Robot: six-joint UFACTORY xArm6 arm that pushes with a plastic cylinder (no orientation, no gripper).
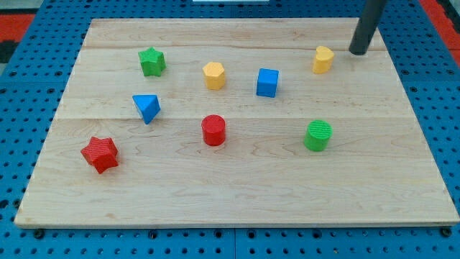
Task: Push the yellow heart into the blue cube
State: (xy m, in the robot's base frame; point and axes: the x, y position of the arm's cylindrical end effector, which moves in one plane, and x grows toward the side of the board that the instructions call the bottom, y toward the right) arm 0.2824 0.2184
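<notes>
The yellow heart (323, 59) lies near the view's top right on the wooden board (237, 194). The blue cube (267, 82) sits to its lower left, about a block's width of bare wood between them. My tip (357, 52) rests on the board just right of the yellow heart, a small gap apart, on the side away from the blue cube.
A yellow pentagon-like block (213, 75) lies left of the blue cube. A green star (152, 62), a blue triangle (146, 108), a red star (100, 154), a red cylinder (213, 130) and a green cylinder (318, 135) are spread over the board.
</notes>
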